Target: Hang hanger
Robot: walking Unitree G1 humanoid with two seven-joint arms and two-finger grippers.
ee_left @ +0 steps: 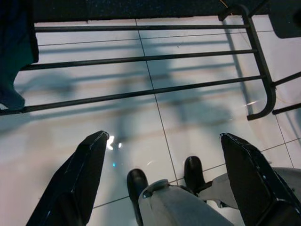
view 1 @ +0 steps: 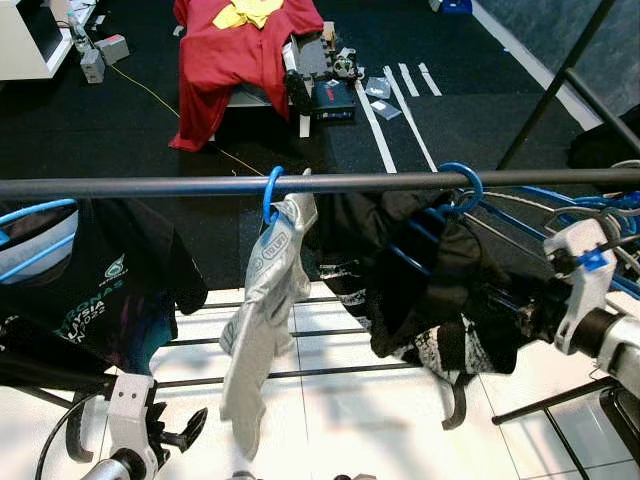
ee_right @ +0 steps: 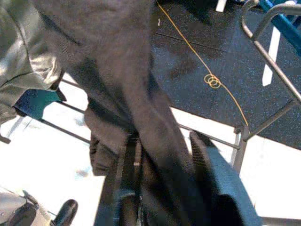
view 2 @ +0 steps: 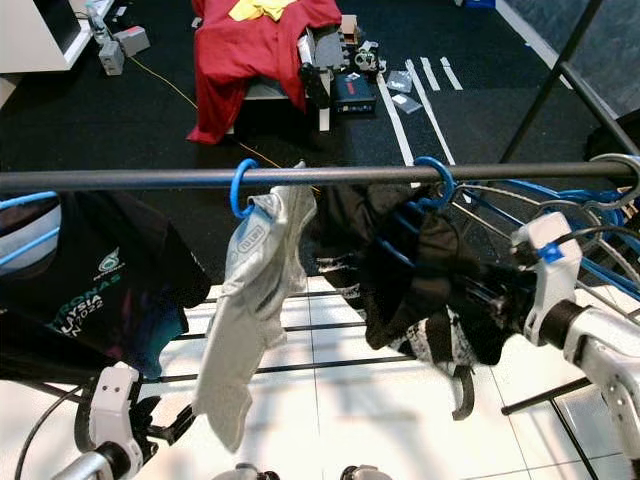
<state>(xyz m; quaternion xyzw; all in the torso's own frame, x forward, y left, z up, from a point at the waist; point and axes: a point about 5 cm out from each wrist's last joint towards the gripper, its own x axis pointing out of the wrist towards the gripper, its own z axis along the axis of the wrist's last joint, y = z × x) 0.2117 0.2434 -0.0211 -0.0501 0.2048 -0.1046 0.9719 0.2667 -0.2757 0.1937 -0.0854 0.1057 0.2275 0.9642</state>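
Observation:
A dark rail (view 1: 150,186) runs across in front of me. A blue hanger's hook (view 1: 462,186) sits over the rail right of centre, and a black garment (view 1: 440,290) droops from that hanger. My right gripper (view 1: 525,305) reaches in from the right and is shut on that garment and hanger; in the right wrist view its fingers (ee_right: 221,183) stand on either side of the dark cloth (ee_right: 141,117). My left gripper (ee_left: 164,137) hangs low at the bottom left, open with nothing in it.
A grey garment (view 1: 262,320) hangs from another blue hook (view 1: 271,196) at mid rail, and a black T-shirt (view 1: 110,290) hangs at the left. More blue hangers (view 1: 590,205) crowd the right end. Lower rack bars (view 1: 300,335) cross the white tiles. Red cloth (view 1: 240,50) lies beyond.

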